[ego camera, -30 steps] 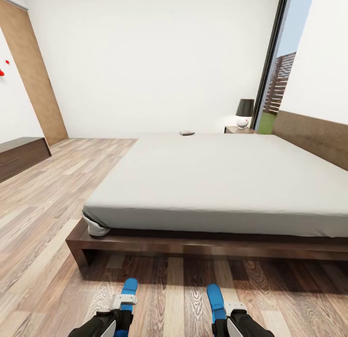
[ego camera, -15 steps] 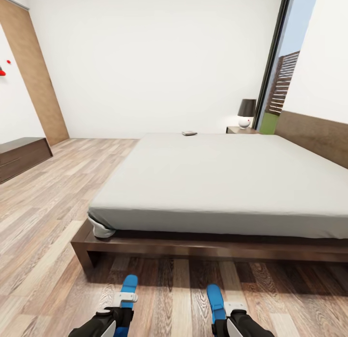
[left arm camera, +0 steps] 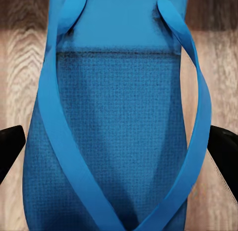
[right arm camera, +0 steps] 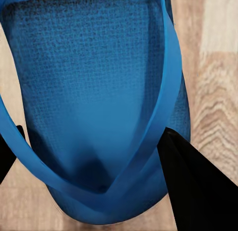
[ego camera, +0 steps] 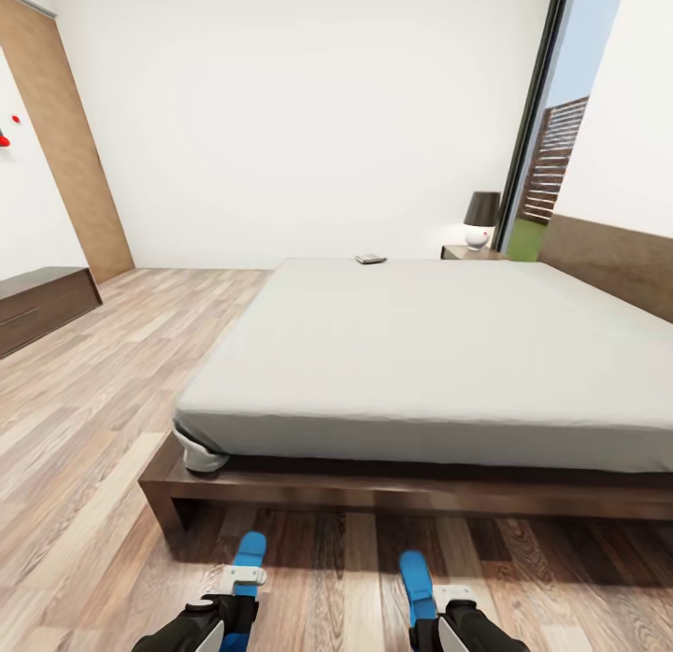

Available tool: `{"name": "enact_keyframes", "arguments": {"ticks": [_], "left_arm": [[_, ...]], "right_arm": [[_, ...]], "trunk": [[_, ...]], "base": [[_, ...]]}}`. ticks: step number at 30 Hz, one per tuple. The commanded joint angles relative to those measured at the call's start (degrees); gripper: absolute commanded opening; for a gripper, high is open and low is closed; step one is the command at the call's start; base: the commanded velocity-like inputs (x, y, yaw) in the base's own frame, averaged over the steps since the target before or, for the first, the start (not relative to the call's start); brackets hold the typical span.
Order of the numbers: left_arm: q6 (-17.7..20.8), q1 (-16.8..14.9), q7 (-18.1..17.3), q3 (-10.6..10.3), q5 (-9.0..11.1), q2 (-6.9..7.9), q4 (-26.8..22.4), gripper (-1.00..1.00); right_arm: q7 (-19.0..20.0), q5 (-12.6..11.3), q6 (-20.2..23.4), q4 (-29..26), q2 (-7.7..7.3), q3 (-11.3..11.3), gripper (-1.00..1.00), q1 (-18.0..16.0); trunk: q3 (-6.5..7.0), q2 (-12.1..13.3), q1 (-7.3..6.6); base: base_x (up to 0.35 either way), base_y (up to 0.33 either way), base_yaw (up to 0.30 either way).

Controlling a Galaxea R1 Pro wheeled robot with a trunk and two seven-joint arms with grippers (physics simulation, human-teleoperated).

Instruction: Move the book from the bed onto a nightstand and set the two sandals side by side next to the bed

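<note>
The bed, grey mattress on a dark frame, stands right ahead. The book lies at its far edge. Beyond the bed's far right corner is a nightstand. Low in the head view, my left gripper is shut on one blue sandal, and my right gripper is shut on the other blue sandal. Both sandals hang over the floor in front of the bed frame. Up close, the left sandal sits between black fingers. The right sandal is held the same way by black fingers.
A lamp stands on the nightstand. A long low dark bench runs along the left wall beside a tan door. The tall window and the headboard are on the right. Wood floor lies open left of the bed.
The whole picture has slid a little, so the camera has moved relative to the bed. Both grippers keep the same hold on the sandals.
</note>
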Motion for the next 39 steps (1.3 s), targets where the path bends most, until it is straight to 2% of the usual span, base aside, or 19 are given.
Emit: {"name": "enact_keyframes", "arguments": {"ticks": [1,13,32,39], "left_arm": [[0.26,0.0,0.34,-0.47,0.56,0.04,-0.12,-1.0],[0.13,0.03,0.39,-0.47,0.56,0.04,-0.05,-1.0],[0.17,0.04,0.29,-0.52,0.53,0.04,-0.03,-1.0],[0.19,0.05,0.3,-0.56,0.51,0.04,-0.03,-1.0]], "right_arm": [[-0.57,-0.69,0.28,-0.11,-0.03,0.47,-1.0,-0.01],[-0.57,-0.69,0.27,0.07,-0.06,0.48,-1.0,-0.01],[-0.49,-0.69,0.25,-0.33,-0.11,0.41,-1.0,0.07],[0.94,-0.85,0.4,-2.1,-0.11,0.4,-1.0,0.18]], "trunk": [[-0.05,-0.02,0.01],[-0.05,-0.02,0.01],[-0.05,-0.02,0.01],[-0.05,-0.02,0.01]], "base": [[0.174,0.006,0.0],[0.095,0.022,0.0],[0.006,0.046,0.0],[0.0,0.003,0.0]]}}
